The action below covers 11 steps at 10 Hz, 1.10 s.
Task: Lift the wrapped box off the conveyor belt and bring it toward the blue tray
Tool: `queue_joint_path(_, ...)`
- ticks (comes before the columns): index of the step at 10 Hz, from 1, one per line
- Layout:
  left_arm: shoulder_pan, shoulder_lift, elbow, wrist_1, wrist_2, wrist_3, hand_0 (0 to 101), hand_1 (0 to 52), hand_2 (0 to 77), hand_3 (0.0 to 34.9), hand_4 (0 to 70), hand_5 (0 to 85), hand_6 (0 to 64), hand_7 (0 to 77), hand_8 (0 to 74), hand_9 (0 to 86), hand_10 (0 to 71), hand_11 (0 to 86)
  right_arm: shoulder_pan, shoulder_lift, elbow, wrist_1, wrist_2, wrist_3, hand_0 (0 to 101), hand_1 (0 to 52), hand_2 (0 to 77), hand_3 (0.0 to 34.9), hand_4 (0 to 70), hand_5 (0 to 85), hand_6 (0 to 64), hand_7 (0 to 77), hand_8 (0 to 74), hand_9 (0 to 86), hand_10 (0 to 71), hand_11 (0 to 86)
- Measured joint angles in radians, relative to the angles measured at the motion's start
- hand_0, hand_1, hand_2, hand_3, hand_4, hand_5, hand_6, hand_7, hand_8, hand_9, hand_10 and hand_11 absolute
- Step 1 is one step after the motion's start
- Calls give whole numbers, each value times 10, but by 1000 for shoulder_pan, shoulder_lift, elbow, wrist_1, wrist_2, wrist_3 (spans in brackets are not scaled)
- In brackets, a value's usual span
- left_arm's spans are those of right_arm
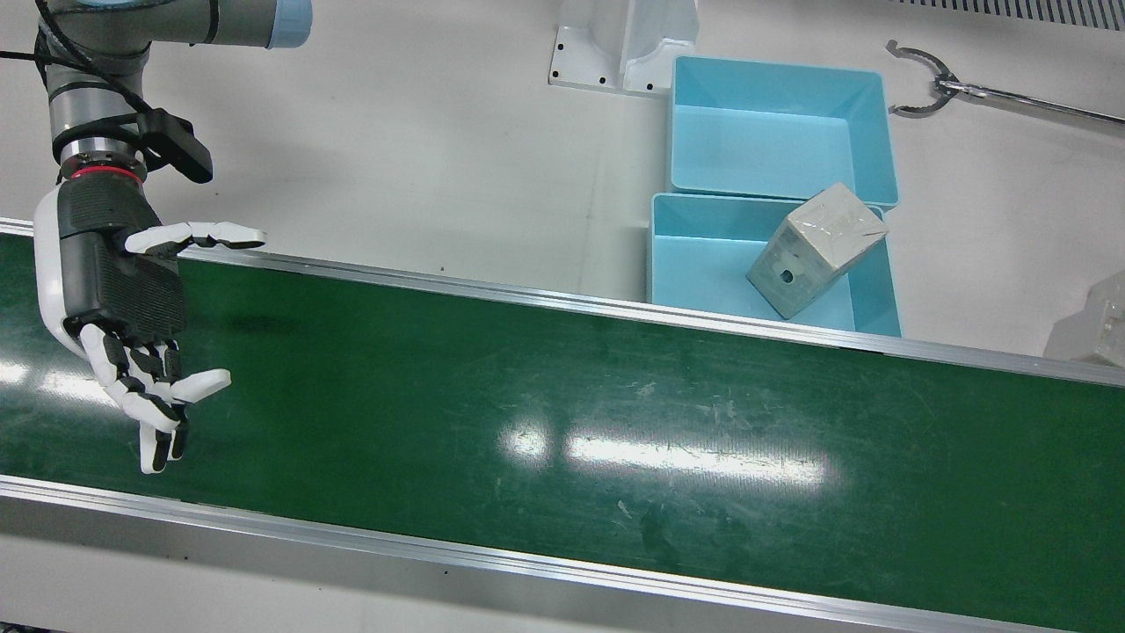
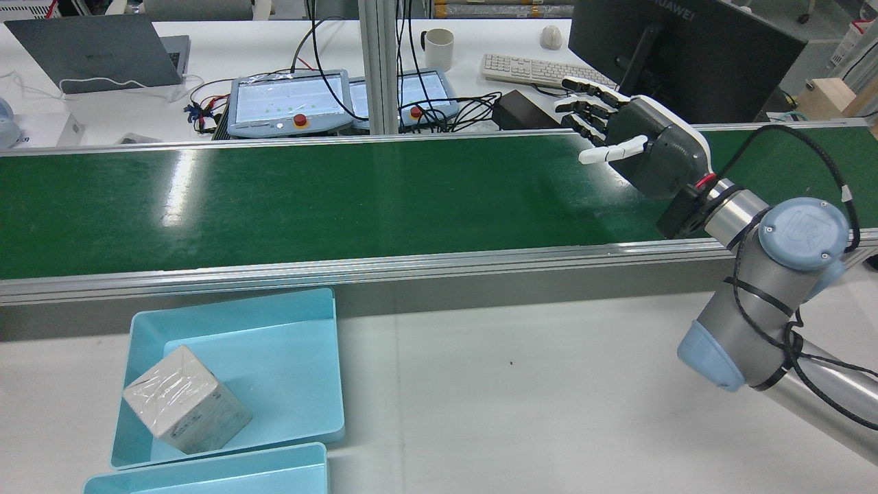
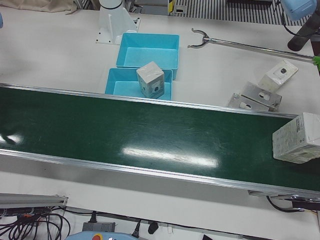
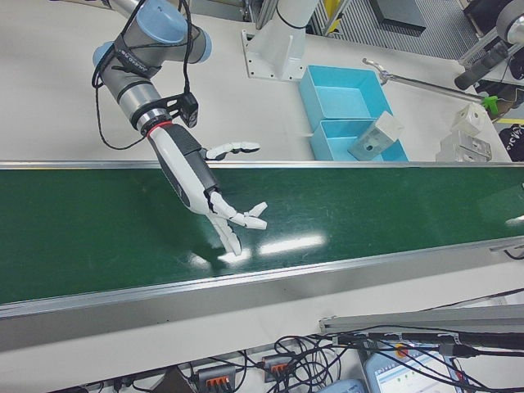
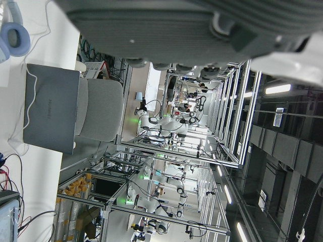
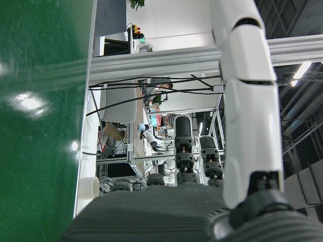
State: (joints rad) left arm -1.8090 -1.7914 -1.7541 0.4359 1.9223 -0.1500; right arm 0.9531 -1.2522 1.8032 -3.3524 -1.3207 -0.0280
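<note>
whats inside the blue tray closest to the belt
One wrapped box sits tilted in the near blue tray, leaning on its rim. The tray floor under the box is hidden. The far tray looks empty.

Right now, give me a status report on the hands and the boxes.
Right hand open, over the belt. Left hand not seen except its own camera. One box coming on the belt, another in the tray. Path clear.

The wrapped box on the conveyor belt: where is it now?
In the left-front view, the wrapped box sits at the belt's far right end, past the blue tray.
</note>
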Motion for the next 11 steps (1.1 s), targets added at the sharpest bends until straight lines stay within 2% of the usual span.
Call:
queue_joint_path(1,0,0,0,0,0,0,0,0,11,0,0,11,0,5,5,0,5,0,9,0,-5,3,-7,3,504,185,153,47,87,185,196,365,0,16,0,22)
queue_joint_path(2,0,0,0,0,0,0,0,0,11,0,0,11,0,5,5,0,5,5,13,1,-6,4,-10,5,498,169,136,112,76,175,11,202,0,16,0,16)
queue_joint_path(3,0,0,0,0,0,0,0,0,11,0,0,11,0,5,5,0,5,5,15,1,-7,5,-11,5,498,169,136,118,82,175,22,180,0,16,0,16)
queue_joint_path(6,0,0,0,0,0,0,0,0,11,0,0,11,0,5,5,0,5,0,9,2,-9,4,-13,4,498,169,147,111,93,180,27,180,0,33,0,16)
queue_joint_path(8,0,0,0,0,0,0,0,0,11,0,0,11,0,5,5,0,5,0,-1,23,-26,1,-14,-2,497,169,158,116,93,180,27,191,0,33,0,16)
queue_joint_path(9,0,0,0,0,0,0,0,0,5,0,0,11,0,5,5,0,5,0,-1,39,-35,0,-16,-3,499,185,164,96,93,185,33,202,0,44,0,16)
queue_joint_path(11,0,0,0,0,0,0,0,0,5,0,0,11,0,5,5,0,5,0,7,52,-44,-1,-17,-4,499,185,158,86,93,196,33,202,0,44,0,16)
